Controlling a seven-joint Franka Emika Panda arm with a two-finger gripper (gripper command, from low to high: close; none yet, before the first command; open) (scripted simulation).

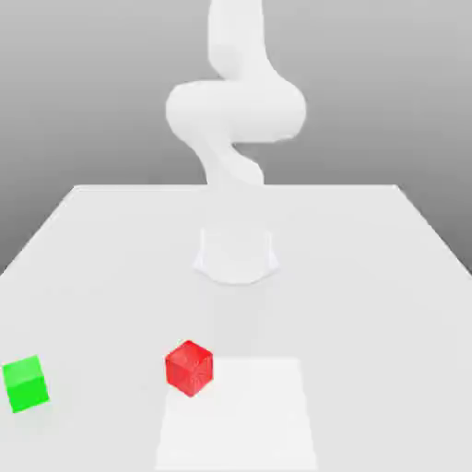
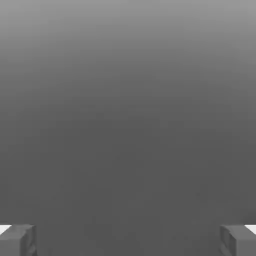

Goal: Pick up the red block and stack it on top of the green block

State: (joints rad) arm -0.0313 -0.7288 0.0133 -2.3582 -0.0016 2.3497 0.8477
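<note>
The red block (image 1: 189,367) sits on the white table (image 1: 369,277), near its front edge and a little toward the exterior view's left. The green block (image 1: 25,383) rests apart from it, far out at the exterior view's left near the table's edge. In the hand view my gripper (image 2: 128,240) is open, its two grey fingertips (image 2: 17,239) standing wide apart with nothing between them and plain grey behind them. The white arm (image 1: 235,111) rises from its base and leaves the exterior view at the top.
The arm's round base (image 1: 236,253) stands on the middle of the table, behind the blocks. A lighter rectangular patch (image 1: 238,415) lies on the tabletop just to the right of the red block in the exterior view.
</note>
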